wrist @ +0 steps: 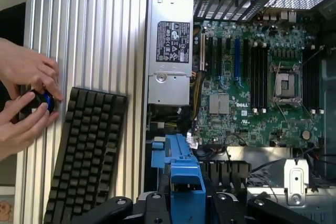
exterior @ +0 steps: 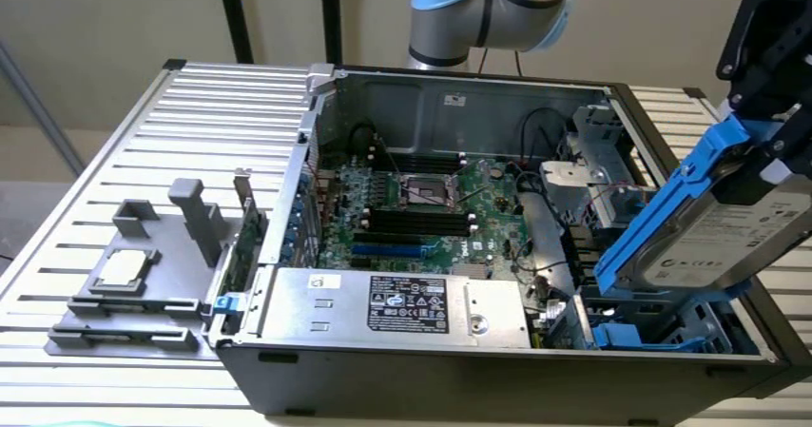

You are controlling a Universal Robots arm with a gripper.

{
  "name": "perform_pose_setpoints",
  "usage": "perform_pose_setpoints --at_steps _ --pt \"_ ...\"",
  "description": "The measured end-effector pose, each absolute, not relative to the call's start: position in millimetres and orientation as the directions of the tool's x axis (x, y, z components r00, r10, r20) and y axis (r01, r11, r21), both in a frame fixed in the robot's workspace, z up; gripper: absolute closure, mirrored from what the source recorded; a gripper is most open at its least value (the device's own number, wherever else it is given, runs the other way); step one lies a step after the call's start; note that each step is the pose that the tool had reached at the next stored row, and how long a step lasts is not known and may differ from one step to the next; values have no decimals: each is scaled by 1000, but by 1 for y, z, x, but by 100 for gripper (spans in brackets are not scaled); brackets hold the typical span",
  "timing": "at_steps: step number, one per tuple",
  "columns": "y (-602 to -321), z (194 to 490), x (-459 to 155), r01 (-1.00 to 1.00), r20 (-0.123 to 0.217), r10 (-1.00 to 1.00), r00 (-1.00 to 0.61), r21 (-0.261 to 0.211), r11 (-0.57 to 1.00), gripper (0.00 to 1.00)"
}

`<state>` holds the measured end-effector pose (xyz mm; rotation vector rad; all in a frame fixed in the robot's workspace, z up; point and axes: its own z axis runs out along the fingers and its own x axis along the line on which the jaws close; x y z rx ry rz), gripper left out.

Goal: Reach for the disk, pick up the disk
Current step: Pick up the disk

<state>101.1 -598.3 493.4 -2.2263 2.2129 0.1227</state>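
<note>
The flat silver-grey disk with its white printed label and bright blue plastic bracket (exterior: pixel 710 227) is already off its seat: it hangs tilted in the air at the exterior view's right, above the corner of the open black computer case (exterior: pixel 508 370), with its lower end just over the blue plastic drive cage (exterior: pixel 634 337) below the gripper. The black gripper (wrist: pixel 185 203) is clamped on the disk; in the wrist view its two black fingers (wrist: pixel 155 203) stand on either side of the blue bracket, pressed to it.

By my reading the reach is done and the pick-up is in its last part, the lift clear of the case. What that asks is a steady hold on a tilted, fairly heavy flat thing whose bracket is smooth plastic, and a path that keeps its low end away from the cage wall and the grey cables (exterior: pixel 558 246) just beside it.

Well away from the gripper, on the ribbed metal bench (wrist: pixel 94 35), lies a black keyboard (wrist: pixel 86 150), and a person's hands (wrist: pixel 23 103) hold a small dark object with a blue part there.
</note>
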Motion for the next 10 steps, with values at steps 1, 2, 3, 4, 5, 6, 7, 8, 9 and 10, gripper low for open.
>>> perform_pose_setpoints --at_steps 1,2,3,4,5,6,7,8,9,10 --pt "-598 493 105 -998 -56 -998 4 55 -8 67" --pt "-598 493 108 -998 -57 -998 5 55 -8 67" --pt "-598 493 110 -998 -57 -998 5 55 -8 67" --pt "-598 494 110 -998 -57 -998 5 55 -8 67" --pt "-598 494 110 -998 -57 -998 5 55 -8 67" --pt "-598 494 110 -998 -57 -998 5 55 -8 67" --pt "-598 494 110 -999 -57 -998 5 54 -8 67" --pt "-598 494 110 -999 -57 -998 5 54 -8 67" --pt "-598 494 110 -999 -57 -998 5 54 -8 67" --pt "-598 494 110 -999 -57 -998 5 54 -8 67"
